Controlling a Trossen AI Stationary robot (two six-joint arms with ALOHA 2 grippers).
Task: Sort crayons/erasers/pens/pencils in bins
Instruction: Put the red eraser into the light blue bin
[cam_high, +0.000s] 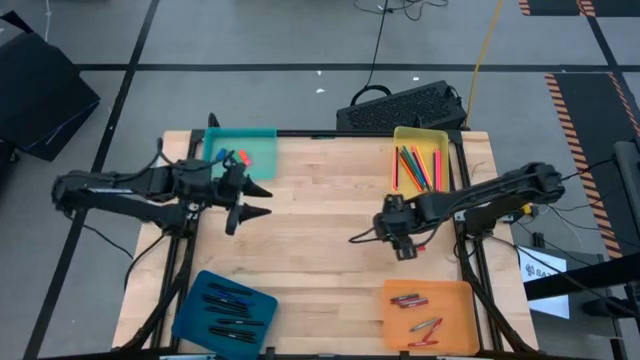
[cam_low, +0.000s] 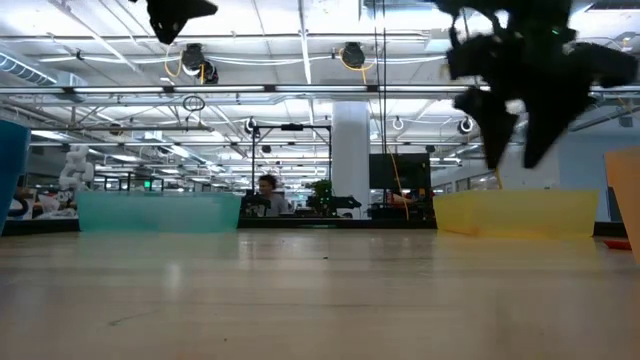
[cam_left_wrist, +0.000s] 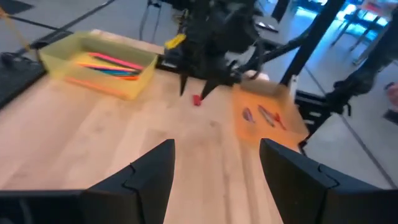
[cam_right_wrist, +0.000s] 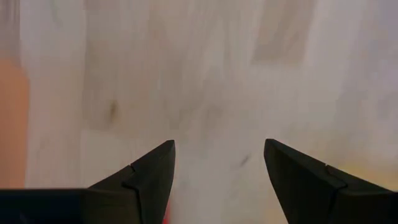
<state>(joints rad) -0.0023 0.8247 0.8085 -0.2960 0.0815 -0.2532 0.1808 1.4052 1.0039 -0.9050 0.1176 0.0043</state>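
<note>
A: High view first. Where do the four bins sit?

B: One toward each corner of the table (cam_high: 320, 215). The teal bin (cam_high: 262, 150) is far left with a few small erasers (cam_high: 232, 157) in it. The yellow bin (cam_high: 424, 135) is far right and holds the pencils (cam_high: 418, 166). The dark blue bin (cam_high: 196, 297) is near left with the pens (cam_high: 228, 306); the orange bin (cam_high: 452, 292) is near right with the crayons (cam_high: 418, 312).

A: And the arms?

B: The left gripper (cam_high: 258, 201) hangs over the left side of the table, just in front of the teal bin, pointing toward the middle. Its jaws are apart and hold nothing; the left wrist view shows the two dark fingers (cam_left_wrist: 146, 171) well separated over bare wood.

A: The right one?

B: The right gripper (cam_high: 405, 247) is on the right side, between the yellow bin and the orange bin, pointing down at the table. Its jaws are spread too, with nothing between them in the right wrist view, only wood grain past the fingers (cam_right_wrist: 149, 168).

A: Anything loose on the table?

B: One small red eraser (cam_left_wrist: 197, 100), lying on the wood just beside the right gripper's tips, near the orange bin. In the high view only a red speck shows by the fingertips.

A: The low view?

B: The teal and yellow bins stand along the far edge, the right gripper dark above the yellow one, clear of the table.
</note>
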